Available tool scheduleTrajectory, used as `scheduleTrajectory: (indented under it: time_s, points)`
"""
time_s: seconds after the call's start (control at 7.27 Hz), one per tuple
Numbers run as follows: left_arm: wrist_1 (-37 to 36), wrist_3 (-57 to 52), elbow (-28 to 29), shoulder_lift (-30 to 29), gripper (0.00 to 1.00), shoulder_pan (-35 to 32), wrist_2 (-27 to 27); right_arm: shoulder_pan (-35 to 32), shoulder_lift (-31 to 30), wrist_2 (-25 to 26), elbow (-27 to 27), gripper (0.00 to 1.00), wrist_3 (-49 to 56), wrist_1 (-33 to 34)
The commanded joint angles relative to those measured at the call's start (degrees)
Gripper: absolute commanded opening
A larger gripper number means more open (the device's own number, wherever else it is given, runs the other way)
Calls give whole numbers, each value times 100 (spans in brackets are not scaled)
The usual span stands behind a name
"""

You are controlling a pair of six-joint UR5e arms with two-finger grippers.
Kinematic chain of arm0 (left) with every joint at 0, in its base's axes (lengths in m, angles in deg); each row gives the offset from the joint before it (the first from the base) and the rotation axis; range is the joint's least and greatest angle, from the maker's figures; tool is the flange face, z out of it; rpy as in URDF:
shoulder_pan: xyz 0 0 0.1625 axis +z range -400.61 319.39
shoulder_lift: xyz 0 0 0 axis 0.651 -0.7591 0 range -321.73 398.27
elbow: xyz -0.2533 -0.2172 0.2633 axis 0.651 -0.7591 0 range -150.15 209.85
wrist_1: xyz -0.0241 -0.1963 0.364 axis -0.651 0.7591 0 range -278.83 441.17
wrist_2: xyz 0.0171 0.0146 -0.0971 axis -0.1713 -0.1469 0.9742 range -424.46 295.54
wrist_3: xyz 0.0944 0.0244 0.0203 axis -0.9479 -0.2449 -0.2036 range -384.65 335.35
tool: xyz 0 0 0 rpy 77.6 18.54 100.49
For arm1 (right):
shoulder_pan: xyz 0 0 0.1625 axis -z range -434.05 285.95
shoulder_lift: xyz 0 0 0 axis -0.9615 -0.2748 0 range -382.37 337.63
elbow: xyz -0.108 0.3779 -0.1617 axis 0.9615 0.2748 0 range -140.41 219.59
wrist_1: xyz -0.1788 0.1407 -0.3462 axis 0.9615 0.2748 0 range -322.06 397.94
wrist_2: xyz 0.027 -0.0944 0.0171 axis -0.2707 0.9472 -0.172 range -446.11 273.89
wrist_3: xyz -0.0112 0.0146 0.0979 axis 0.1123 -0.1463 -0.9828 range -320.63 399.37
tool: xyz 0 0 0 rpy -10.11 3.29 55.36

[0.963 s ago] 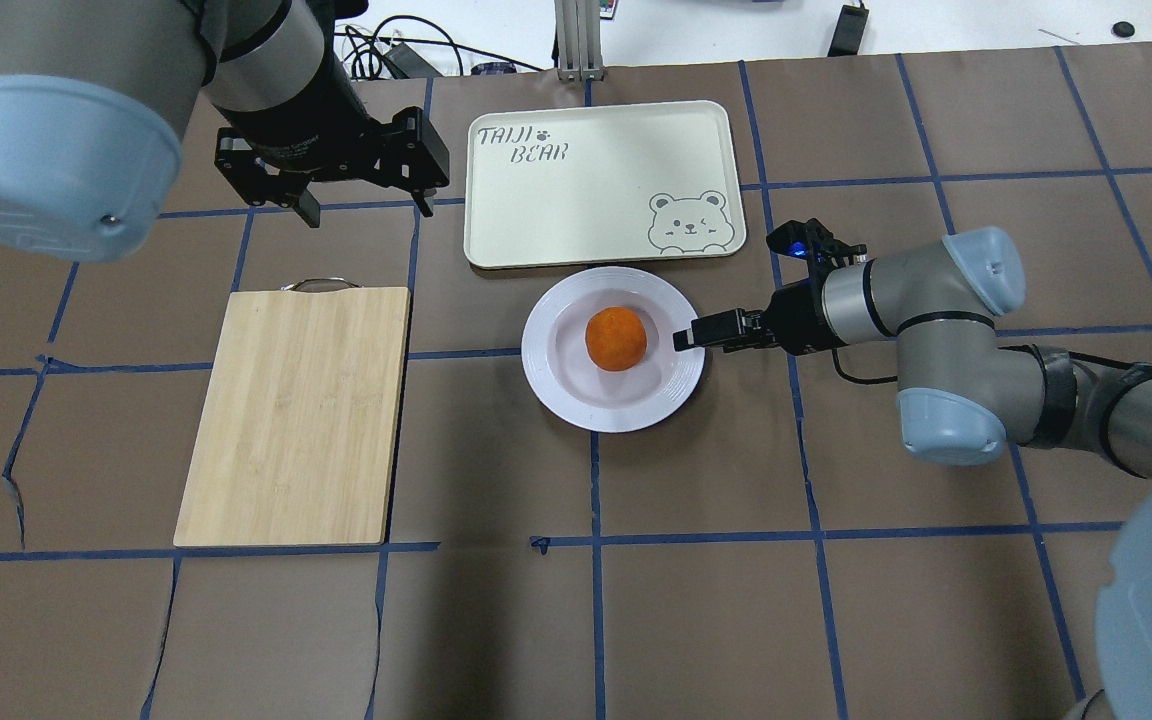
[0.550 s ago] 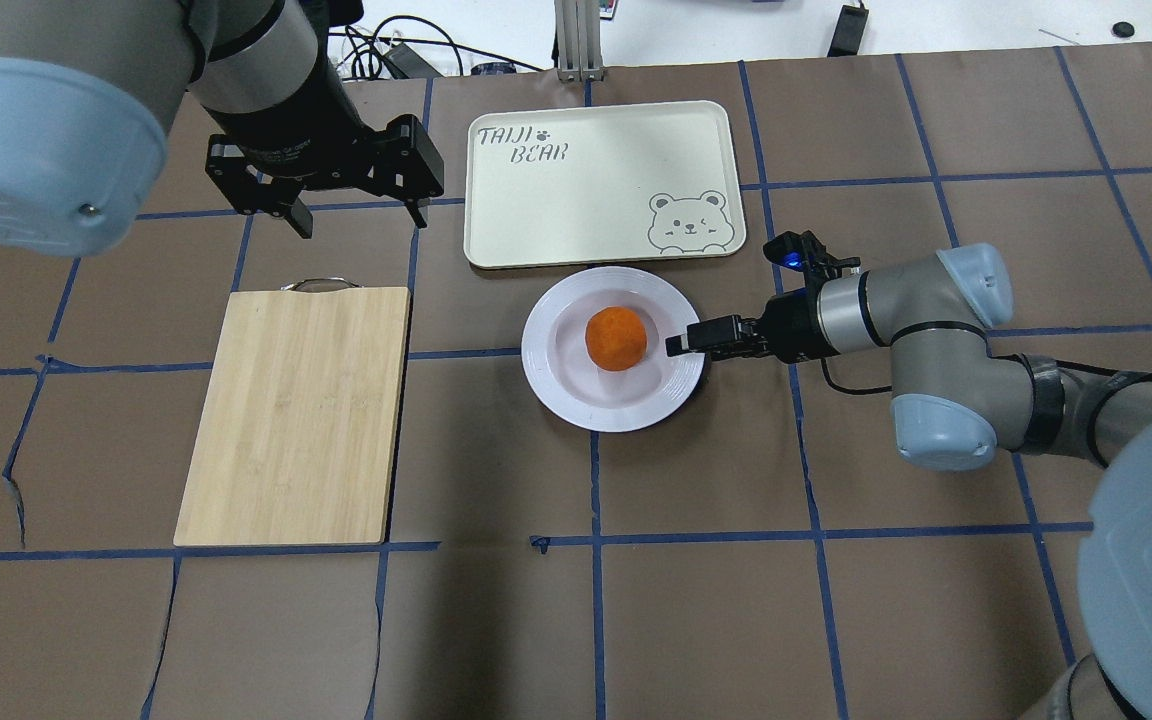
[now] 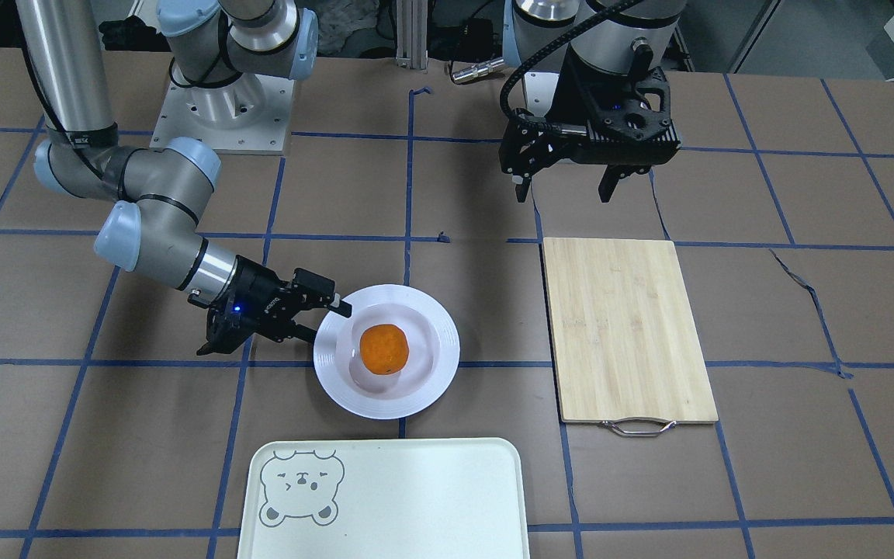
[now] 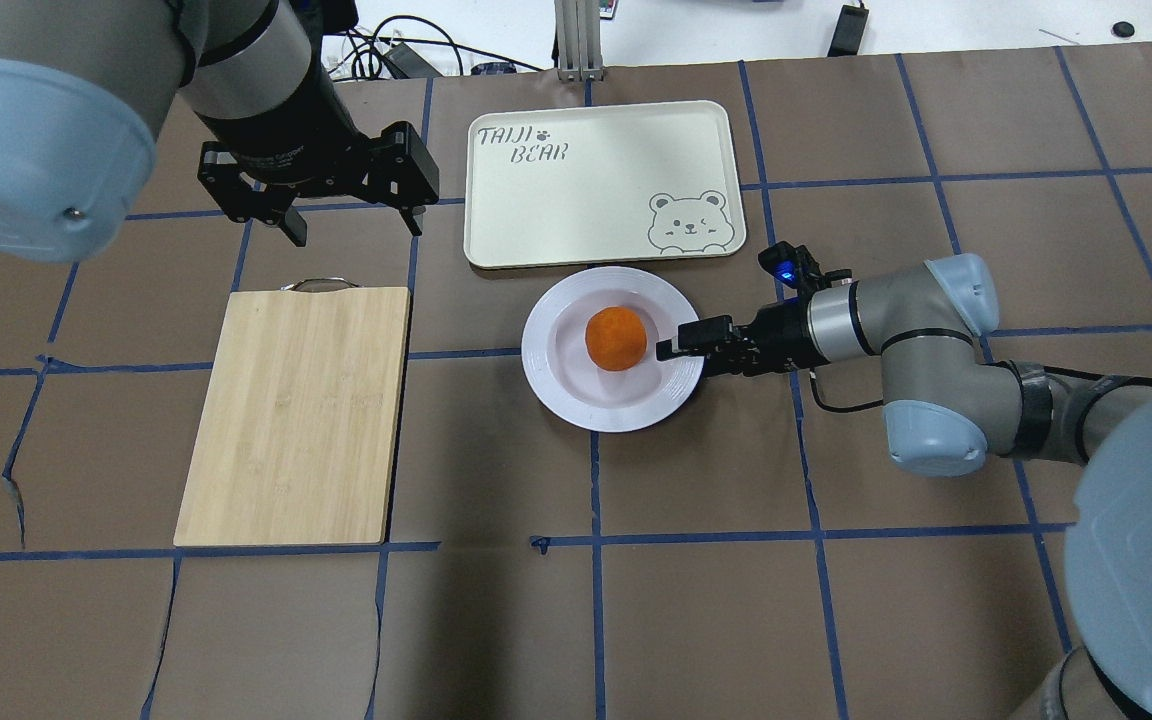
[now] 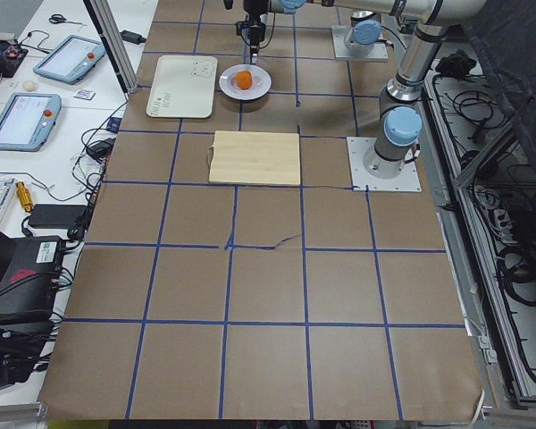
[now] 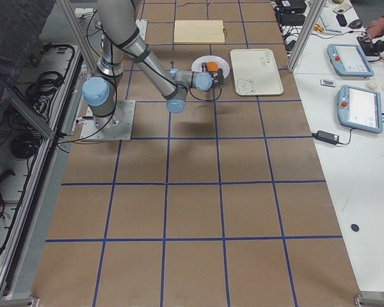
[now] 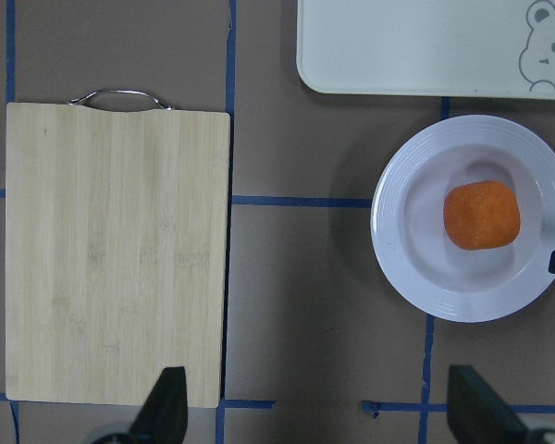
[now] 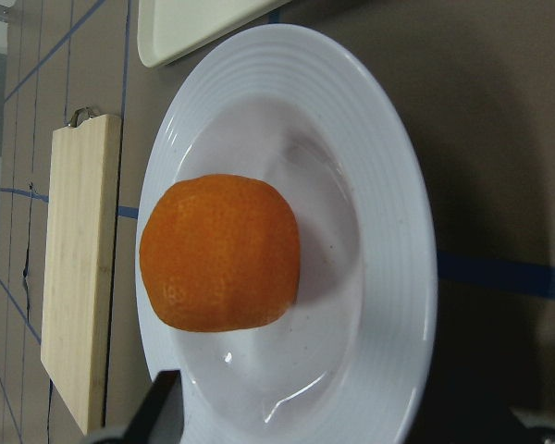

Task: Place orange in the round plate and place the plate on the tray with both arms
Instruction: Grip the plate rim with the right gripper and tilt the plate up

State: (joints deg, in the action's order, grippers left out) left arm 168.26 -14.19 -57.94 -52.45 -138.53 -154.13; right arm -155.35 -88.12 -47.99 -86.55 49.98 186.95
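The orange (image 4: 616, 338) (image 3: 383, 349) (image 8: 220, 252) lies in the sunken centre of the round plate (image 4: 576, 410) (image 3: 416, 396) (image 8: 388, 185), which rests on the table just in front of the tray (image 4: 596, 190) (image 3: 416, 497). My right gripper (image 4: 681, 355) (image 3: 329, 321) (image 8: 351, 416) is open, low at the plate's right rim. One finger reaches over the rim and the other stays outside it. Held high, my left gripper (image 4: 356, 230) (image 3: 563, 194) (image 7: 319, 393) is open and empty, left of the tray, above the handle end of the cutting board.
A bamboo cutting board (image 4: 296, 415) (image 3: 625, 330) with a metal handle lies left of the plate. Brown paper with blue tape lines covers the table. Cables and an aluminium post (image 4: 576, 40) stand beyond the tray's far edge.
My right gripper has slid left toward the plate, its upper finger now further over the rim. The left gripper has drifted slightly toward me. Plate and orange have not moved.
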Motion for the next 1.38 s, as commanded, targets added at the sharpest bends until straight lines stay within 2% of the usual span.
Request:
scheduleTrajectory:
  time_s: [0.0, 0.28, 0.41, 0.69, 1.24]
  points:
    - [0, 0, -1, 2, 100, 1, -6, -122, 27, 2, 19, 99, -504, 14]
    - [0, 9, -1, 2, 100, 1, -6, -245, 18, 37, 80, 95, -822, 14]
    - [0, 0, -9, 2, 100, 1, -6, -298, 10, 28, 98, 87, -1076, 49]
    - [0, 0, -10, 2, 100, 1, 3, -316, -8, 54, 98, 62, -1123, 58]
    - [0, 0, -10, 2, 100, 1, 3, -316, -34, 55, 98, 33, -1149, 58]
